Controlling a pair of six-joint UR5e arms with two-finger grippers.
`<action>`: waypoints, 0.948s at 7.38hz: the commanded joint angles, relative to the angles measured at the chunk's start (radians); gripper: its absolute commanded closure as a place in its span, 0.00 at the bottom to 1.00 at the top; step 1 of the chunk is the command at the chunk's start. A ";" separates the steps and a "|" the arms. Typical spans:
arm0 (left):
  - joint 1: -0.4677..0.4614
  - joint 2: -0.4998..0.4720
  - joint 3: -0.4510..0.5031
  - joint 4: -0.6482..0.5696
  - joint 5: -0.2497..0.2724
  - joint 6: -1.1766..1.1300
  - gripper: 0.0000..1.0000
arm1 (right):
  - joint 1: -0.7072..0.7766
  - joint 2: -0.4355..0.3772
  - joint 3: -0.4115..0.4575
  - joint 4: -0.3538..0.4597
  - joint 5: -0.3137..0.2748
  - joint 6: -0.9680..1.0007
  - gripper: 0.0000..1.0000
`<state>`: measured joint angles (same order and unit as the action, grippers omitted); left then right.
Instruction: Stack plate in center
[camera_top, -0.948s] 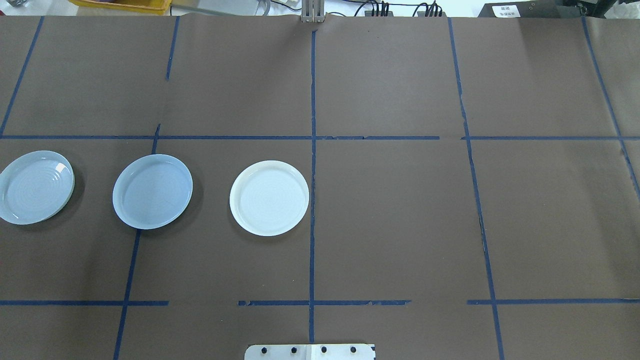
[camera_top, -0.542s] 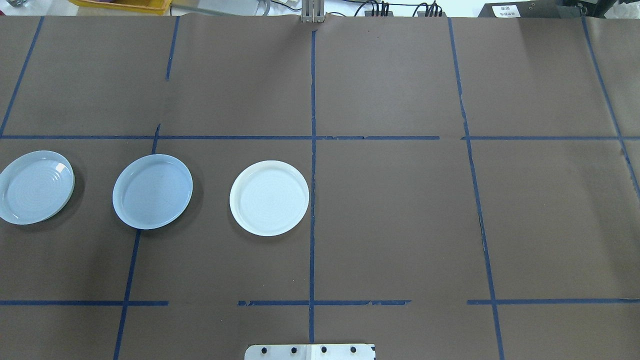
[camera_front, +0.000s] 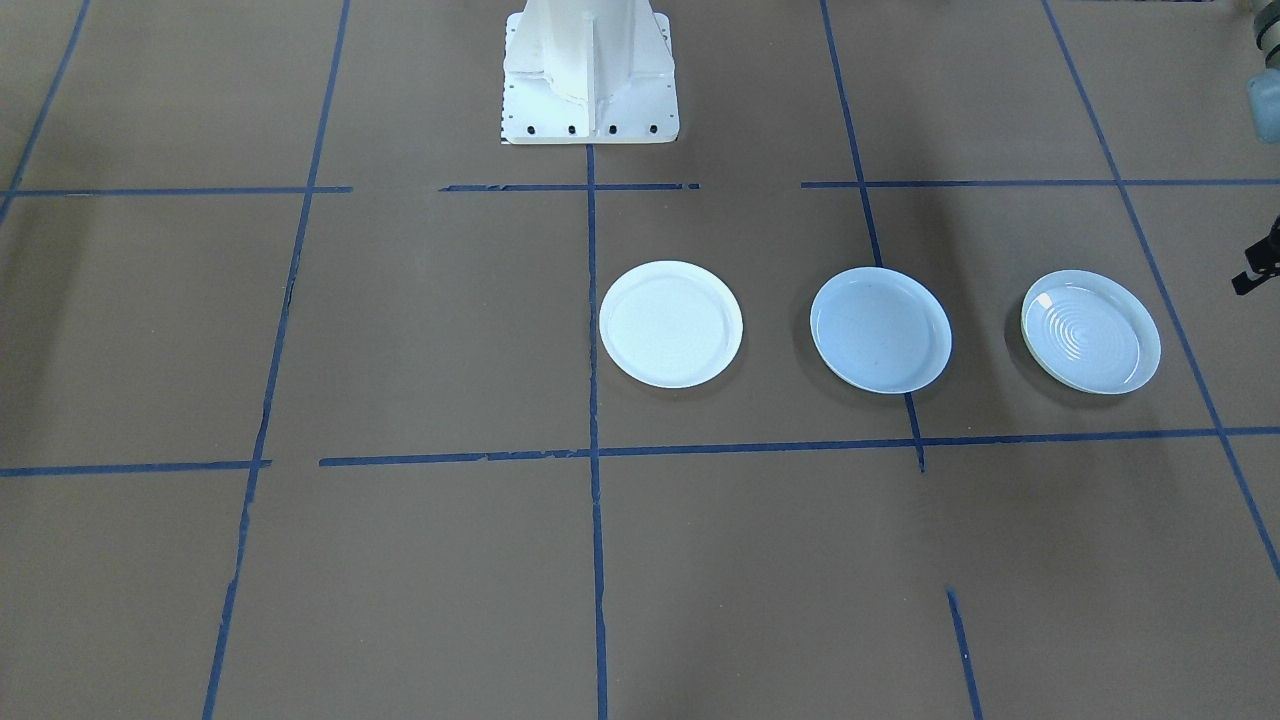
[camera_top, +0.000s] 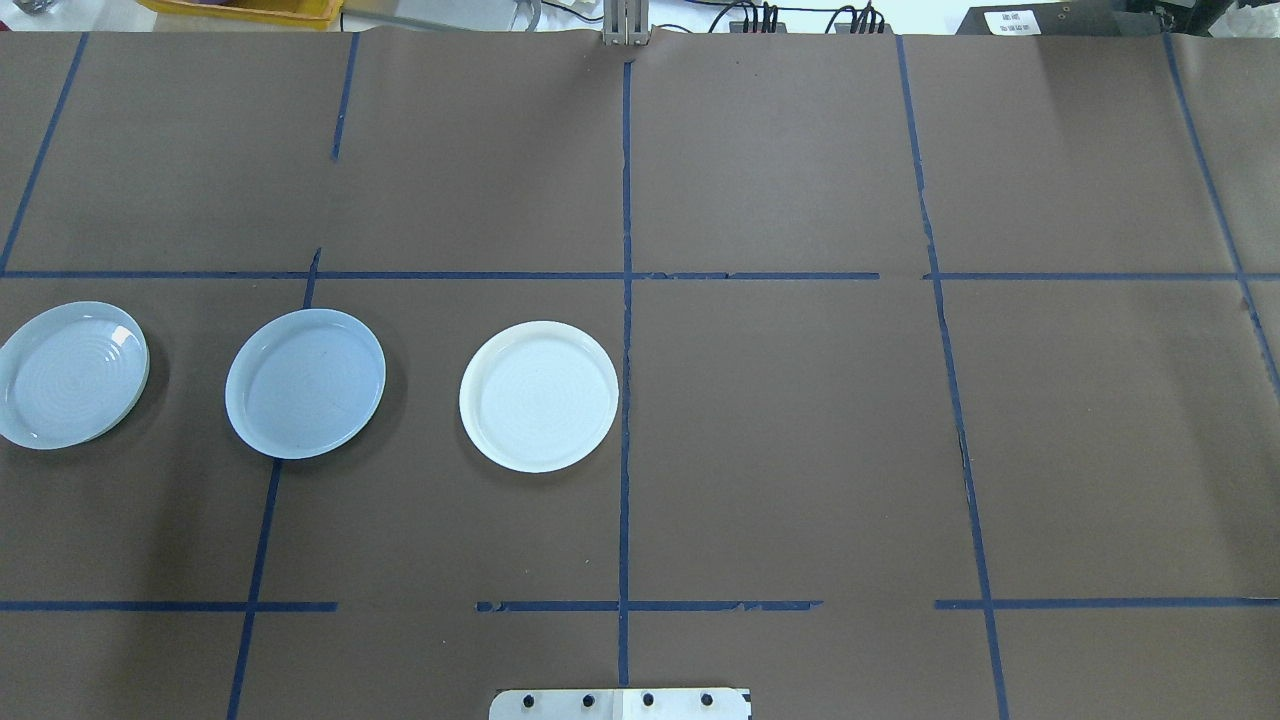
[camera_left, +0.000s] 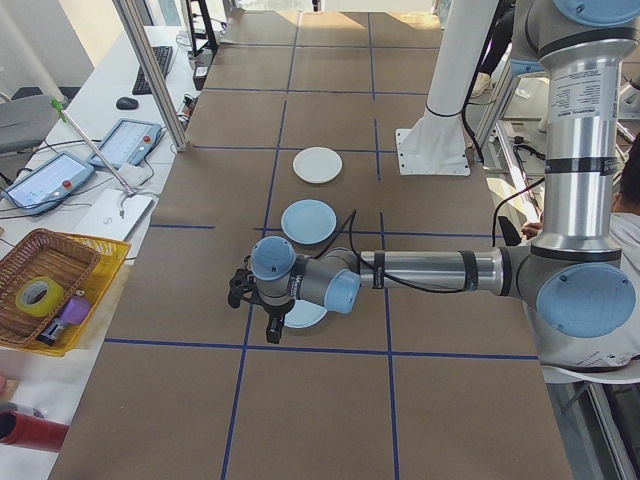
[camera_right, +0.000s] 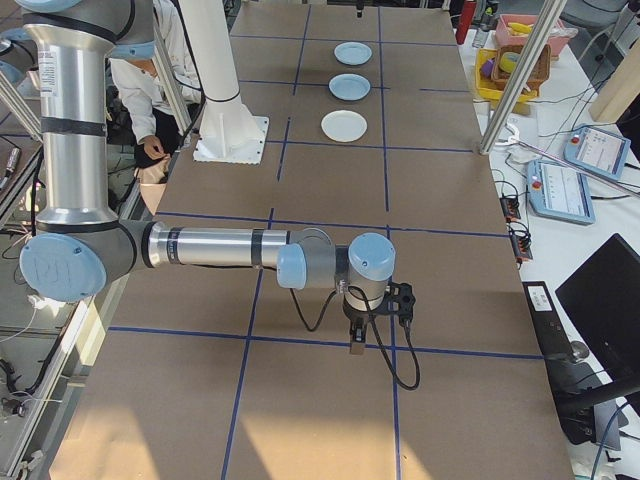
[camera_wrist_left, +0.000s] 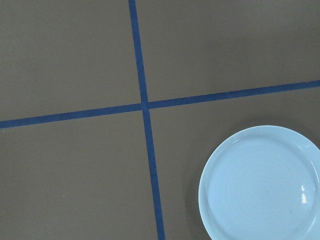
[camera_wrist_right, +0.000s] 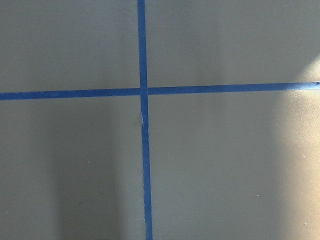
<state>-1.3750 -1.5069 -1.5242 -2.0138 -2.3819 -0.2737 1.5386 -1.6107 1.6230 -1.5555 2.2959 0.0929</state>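
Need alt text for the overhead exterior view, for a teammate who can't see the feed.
Three round plates sit apart in a row on the left half of a brown table gridded with blue tape: ridged plate at the left edge, smooth blue-grey plate in the middle, white plate beside the centre line. No arm or gripper is in view.

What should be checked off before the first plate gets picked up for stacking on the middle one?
1. Smooth blue-grey plate sits in the middle of the row, nothing in it: ok.
2. White plate and ridged plate lie flat, apart from it: ok.
3. Left gripper is near the ridged plate, holding no plate: ok.
4. Left gripper open: cannot tell.
5. Right gripper is far from the plates, over bare table: ok.
6. Right gripper open: cannot tell.
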 joint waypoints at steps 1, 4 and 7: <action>0.110 0.004 0.146 -0.319 0.004 -0.230 0.00 | 0.000 0.000 0.000 0.000 0.000 0.001 0.00; 0.195 0.001 0.223 -0.447 0.018 -0.375 0.03 | 0.000 0.000 0.000 0.000 0.000 0.001 0.00; 0.201 -0.007 0.225 -0.439 0.024 -0.383 0.43 | 0.000 0.000 0.000 0.000 0.001 0.001 0.00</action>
<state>-1.1760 -1.5114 -1.3006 -2.4556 -2.3590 -0.6523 1.5386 -1.6106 1.6229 -1.5554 2.2959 0.0931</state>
